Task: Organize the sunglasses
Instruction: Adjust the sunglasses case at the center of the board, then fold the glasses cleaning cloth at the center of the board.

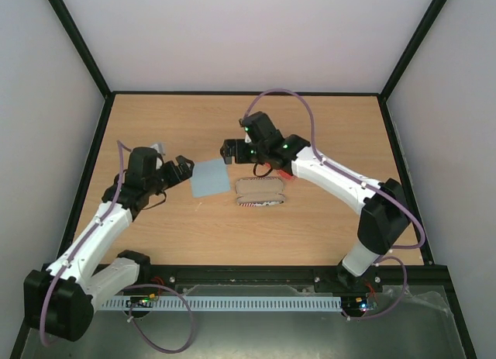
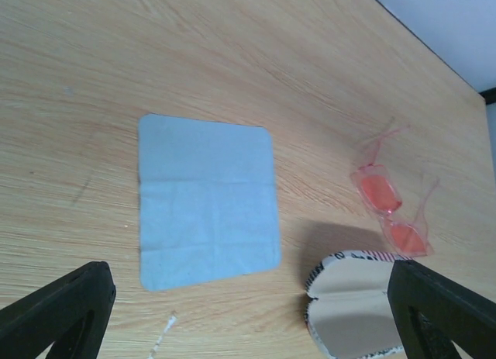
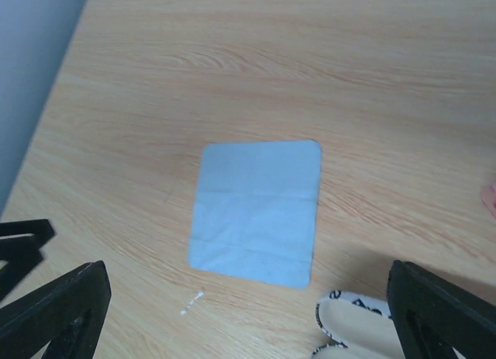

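Note:
The sunglasses (image 2: 391,208), a small pair with orange-red lenses and thin arms, lie unfolded on the table just beyond the open flag-patterned case (image 2: 353,305). From above, the sunglasses (image 1: 280,174) are mostly hidden under my right arm, and the case (image 1: 261,192) lies open, its beige inside facing up. A light blue cloth (image 1: 211,177) lies flat to the left of the case. My left gripper (image 1: 182,169) is open just left of the cloth and holds nothing. My right gripper (image 1: 231,151) is open above the cloth's far right corner, also with nothing in it.
A small white scrap (image 3: 192,302) lies on the wood near the cloth (image 3: 258,212). Black frame rails border the table (image 1: 194,235). My left gripper's fingertips (image 3: 23,239) show at the left edge of the right wrist view.

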Available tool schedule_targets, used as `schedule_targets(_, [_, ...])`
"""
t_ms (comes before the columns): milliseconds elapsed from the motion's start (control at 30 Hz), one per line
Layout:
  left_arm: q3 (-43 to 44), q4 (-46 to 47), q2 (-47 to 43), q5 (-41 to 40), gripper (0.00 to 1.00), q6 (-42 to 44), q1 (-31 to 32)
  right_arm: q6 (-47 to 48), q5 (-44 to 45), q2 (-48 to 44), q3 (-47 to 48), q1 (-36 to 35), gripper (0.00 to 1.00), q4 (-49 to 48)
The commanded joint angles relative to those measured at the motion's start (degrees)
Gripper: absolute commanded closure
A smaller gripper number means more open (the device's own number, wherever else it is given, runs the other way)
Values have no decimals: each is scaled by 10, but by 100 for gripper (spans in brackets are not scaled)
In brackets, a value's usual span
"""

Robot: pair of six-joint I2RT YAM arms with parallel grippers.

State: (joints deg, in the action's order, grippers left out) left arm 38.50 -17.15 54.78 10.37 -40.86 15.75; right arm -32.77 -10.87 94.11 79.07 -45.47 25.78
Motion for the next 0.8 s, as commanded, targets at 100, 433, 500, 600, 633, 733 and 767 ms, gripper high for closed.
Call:
schedule_targets(100, [8,-22,-1,34,0,25,-23,73,-88,14,53,21,1,-17])
schedule_targets(433, [-69,27,-66,23,1,-9,-22,100,-11,56,110,39,1,29])
schedule_targets(500, [-61,42,-39,12,1,-10,-23,110,-14,88,137,39,8,44])
schedule_targets(600, [-32,50,18,-13,1,-9,-23,117,8,133,173,39,17,57])
schedule_targets(633, [-20,50,39,-22,1,-7,-24,118,15,151,188,39,20,62])
schedule_targets(733, [11,61,103,-54,4,0,-25,119,32,212,247,39,29,79])
schedule_targets(767, [21,65,123,-61,7,2,-27,119,32,229,267,39,33,85])
